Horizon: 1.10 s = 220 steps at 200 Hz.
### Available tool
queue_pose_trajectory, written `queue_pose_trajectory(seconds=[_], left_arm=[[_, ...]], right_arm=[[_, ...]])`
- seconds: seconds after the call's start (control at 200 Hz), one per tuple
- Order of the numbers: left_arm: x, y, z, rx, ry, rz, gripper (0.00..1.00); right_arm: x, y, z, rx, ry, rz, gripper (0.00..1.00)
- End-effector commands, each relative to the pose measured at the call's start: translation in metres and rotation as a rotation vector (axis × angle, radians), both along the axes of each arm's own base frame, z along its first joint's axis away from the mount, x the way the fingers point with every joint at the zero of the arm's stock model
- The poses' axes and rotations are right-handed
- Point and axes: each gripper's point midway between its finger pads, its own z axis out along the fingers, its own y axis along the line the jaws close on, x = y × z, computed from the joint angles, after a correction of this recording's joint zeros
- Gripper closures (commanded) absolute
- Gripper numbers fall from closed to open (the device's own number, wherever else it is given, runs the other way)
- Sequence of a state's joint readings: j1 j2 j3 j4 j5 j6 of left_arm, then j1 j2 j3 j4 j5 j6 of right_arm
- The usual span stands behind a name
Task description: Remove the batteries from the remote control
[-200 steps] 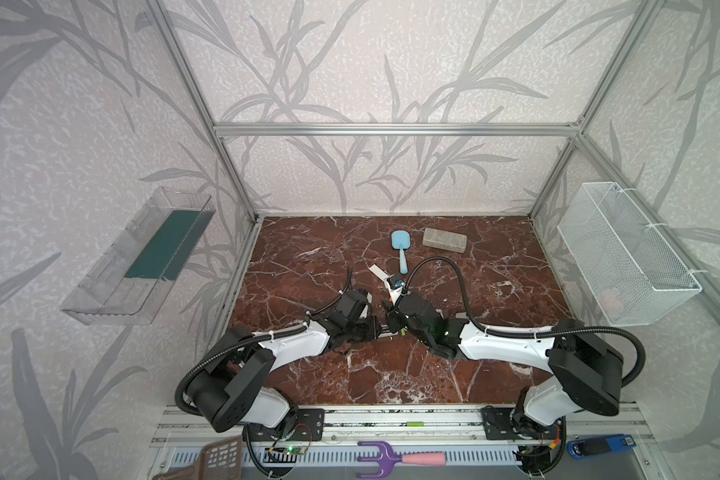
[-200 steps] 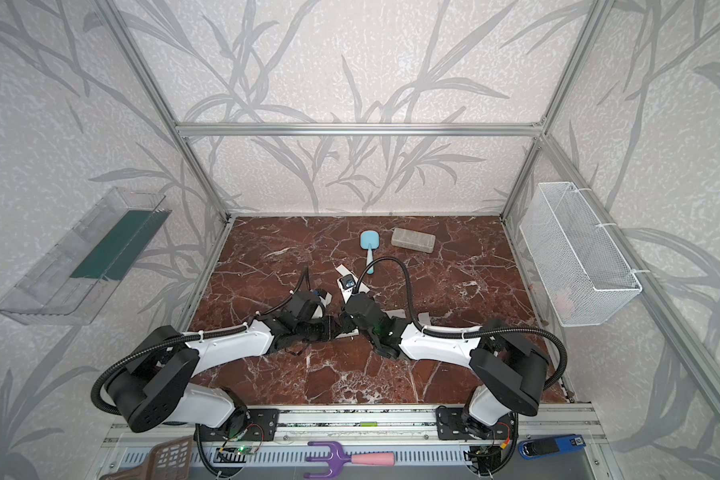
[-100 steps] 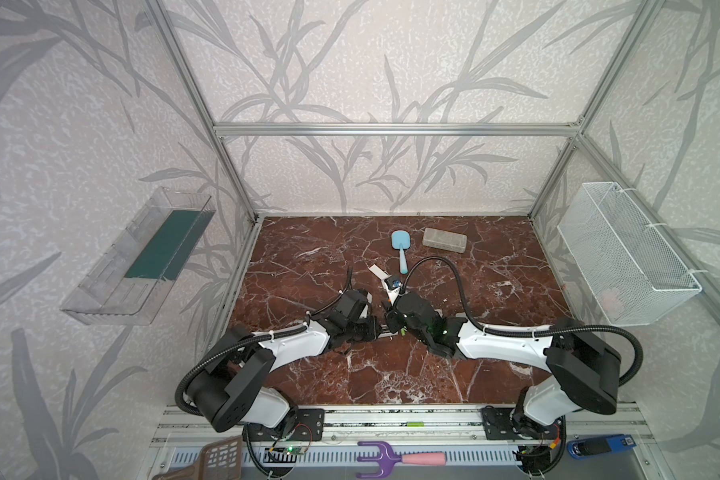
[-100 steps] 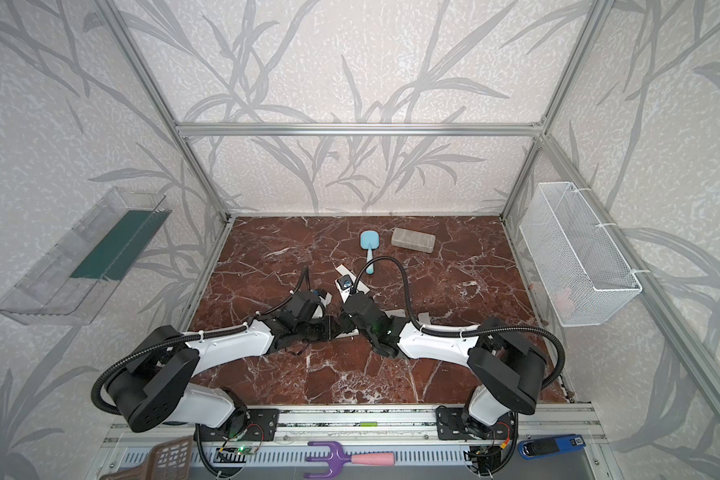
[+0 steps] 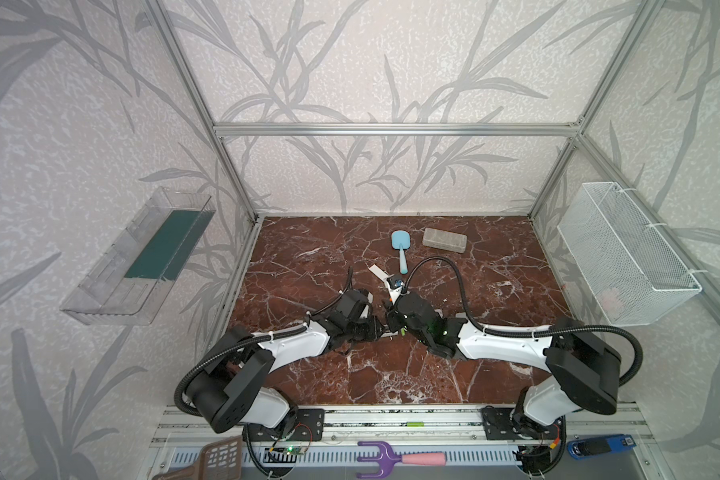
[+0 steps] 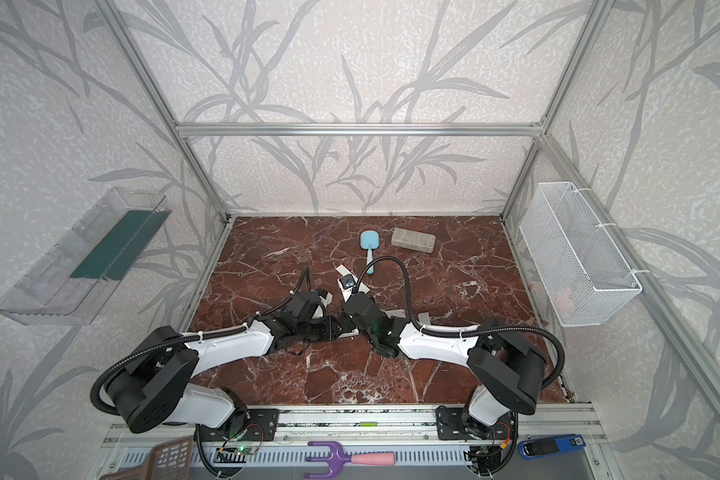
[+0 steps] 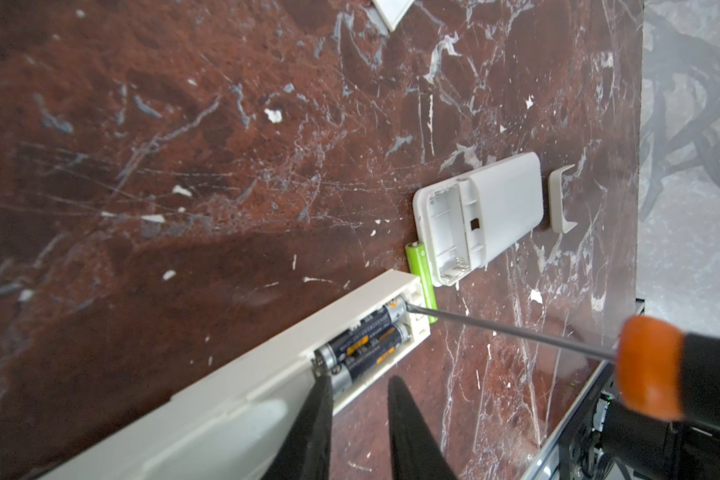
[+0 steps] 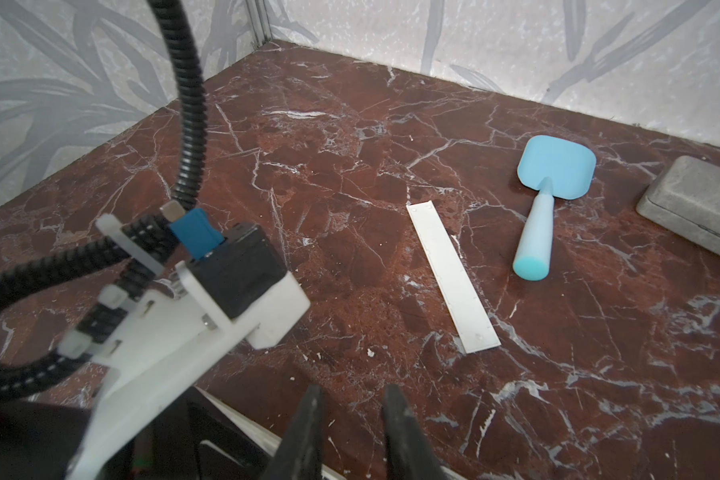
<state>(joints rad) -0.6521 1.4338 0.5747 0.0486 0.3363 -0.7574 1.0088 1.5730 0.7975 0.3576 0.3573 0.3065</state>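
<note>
1. The long cream remote has an open bay holding two black-and-gold batteries side by side. The small white remote shows a bay of bare moulded plastic.
2. One lime-green battery, a smooth cylinder, lies on the red marble desk between the two remotes, nearer the front edge.
3. My left end effector is open, one finger against the long remote.
4. My right end effector grips the orange-and-black screwdriver, whose steel tip sits at a battery's end.
5. The wire basket holds something pink, and the clear tray holds a green sheet.
</note>
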Motion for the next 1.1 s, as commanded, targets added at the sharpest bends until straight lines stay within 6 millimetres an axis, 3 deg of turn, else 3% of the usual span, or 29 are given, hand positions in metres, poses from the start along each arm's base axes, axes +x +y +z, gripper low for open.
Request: queue_pose_trajectory(seconds=[0.0, 0.35, 0.685, 1.095], left_arm=[[-0.029, 0.030, -0.033, 0.128, 0.149, 0.048, 0.66], [-0.035, 0.043, -0.054, 0.175, 0.184, 0.108, 0.64], [-0.033, 0.052, -0.058, 0.180, 0.160, 0.165, 0.60], [-0.036, 0.059, -0.063, 0.185, 0.157, 0.192, 0.60]], right_arm=[[-0.009, -0.021, -0.042, -0.045, 0.093, -0.053, 1.00], [-0.010, -0.023, -0.041, -0.027, 0.092, -0.062, 1.00], [-0.004, -0.036, -0.030, 0.269, 0.209, -0.211, 1.00], [0.002, -0.047, -0.021, 0.481, 0.291, -0.280, 1.00]])
